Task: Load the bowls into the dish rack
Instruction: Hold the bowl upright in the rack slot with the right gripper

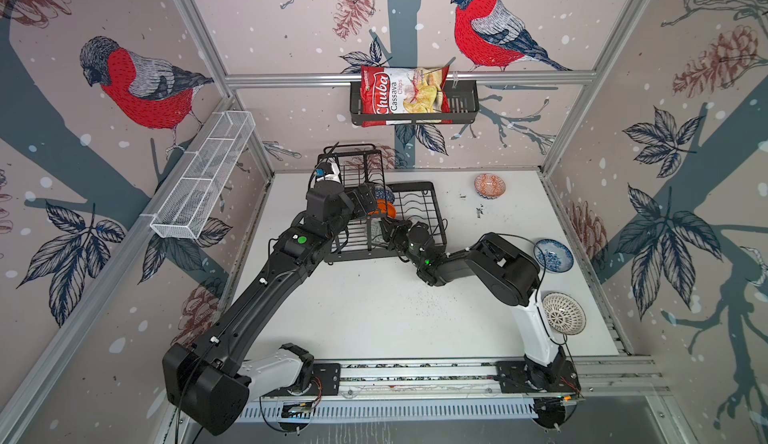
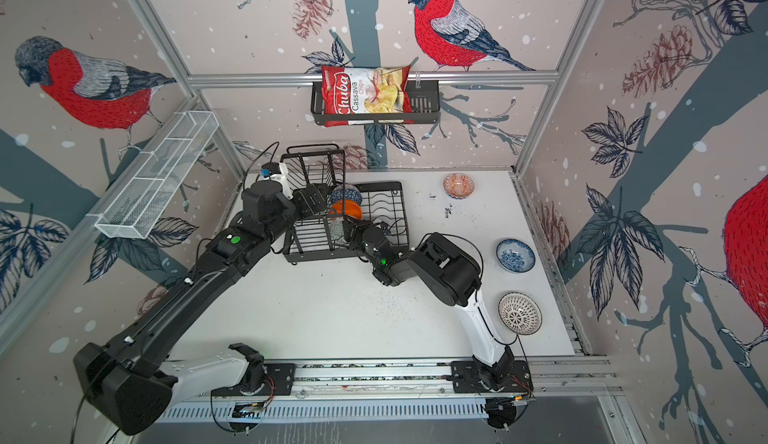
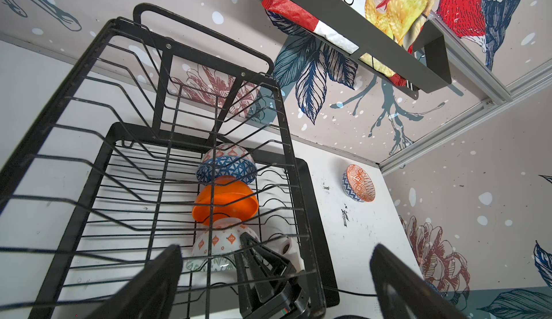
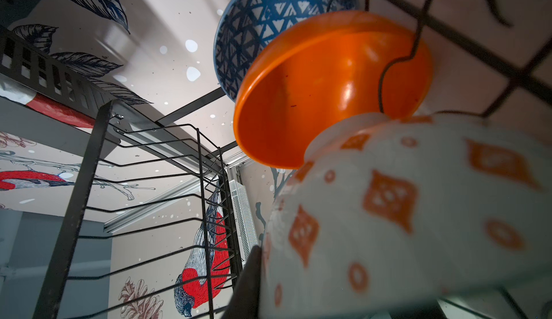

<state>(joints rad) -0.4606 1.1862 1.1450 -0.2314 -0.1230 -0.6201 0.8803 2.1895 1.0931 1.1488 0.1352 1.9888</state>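
The dish rack (image 1: pixel 416 185) stands at the back of the desk (image 1: pixel 374 321). 3 bowls sit on edge in a row in its lower tier. The dark-blue bowl (image 3: pixel 227 169) is nearest the back wall, the orange bowl (image 3: pixel 225 204) touches it, and the white bowl (image 3: pixel 219 243) with orange diamonds leans on the orange one.

The right claw (image 1: pixel 385 230) is at that last bowl's rim with 1 finger (image 4: pixel 248 284) against it; I cannot tell whether it clamps. The left claw (image 3: pixel 276 250) gapes wide and empty beside the rack, with the upper tier's wires between it and the bowls.

3 bowls lie loose on the desk. The orange-red bowl (image 1: pixel 489 185) is near the back wall. The blue-flower bowl (image 1: pixel 553 256) and the lattice bowl (image 1: pixel 564 313) are at the right edge, just beside the right arm.

A chips bag (image 1: pixel 403 95) sits in the black shelf basket (image 1: pixel 461 103), and a white mesh basket (image 1: pixel 203 176) hangs on the left.
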